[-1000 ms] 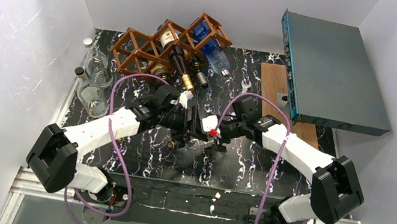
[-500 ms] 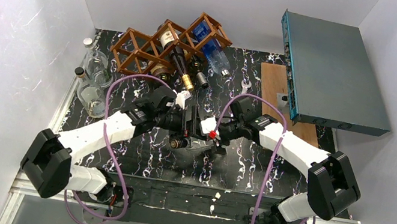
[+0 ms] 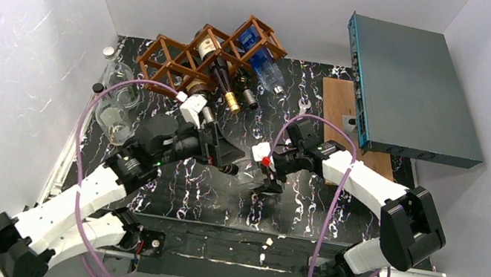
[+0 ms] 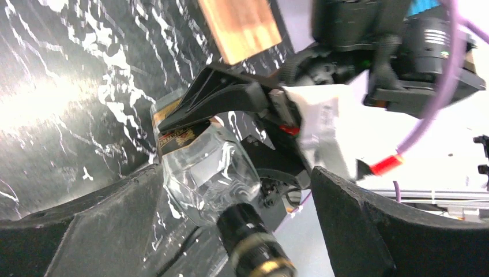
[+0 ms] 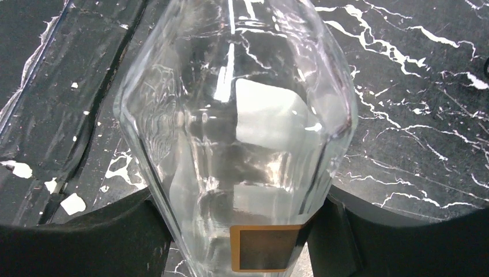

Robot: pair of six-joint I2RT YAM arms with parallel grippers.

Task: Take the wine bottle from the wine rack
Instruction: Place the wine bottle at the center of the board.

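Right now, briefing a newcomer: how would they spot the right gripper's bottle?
On the black white-veined table, look before the reddish-brown lattice rack. The clear glass bottle is mid-table, on its side in the right gripper; the rack's bottles are dark or blue.

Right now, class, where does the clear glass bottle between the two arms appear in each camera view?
Top external: clear bottle just below the picture's centre.
Left wrist: lower centre, dark cap nearest the camera.
Right wrist: fills the middle, label at the bottom.
Shared landmark: the black marbled table.
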